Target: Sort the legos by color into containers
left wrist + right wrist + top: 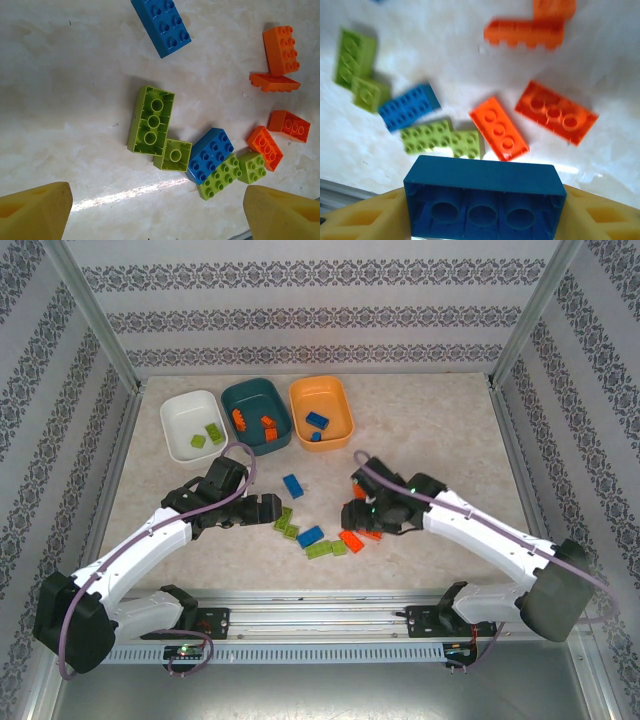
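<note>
The top camera sits high behind the arms and looks down on the whole table (430,440). The left wrist camera looks straight down from close, between its yellow fingertips (35,210). The right wrist camera is tilted, peeking over a held blue brick (485,200). Both see the same loose bricks (150,121) below.

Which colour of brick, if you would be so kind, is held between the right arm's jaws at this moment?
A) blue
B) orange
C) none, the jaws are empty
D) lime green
A: in the right wrist view a blue brick, its hollow underside facing the camera, sits clamped between the right arm's yellow jaws, while the orange and green bricks lie on the table beyond.
</note>
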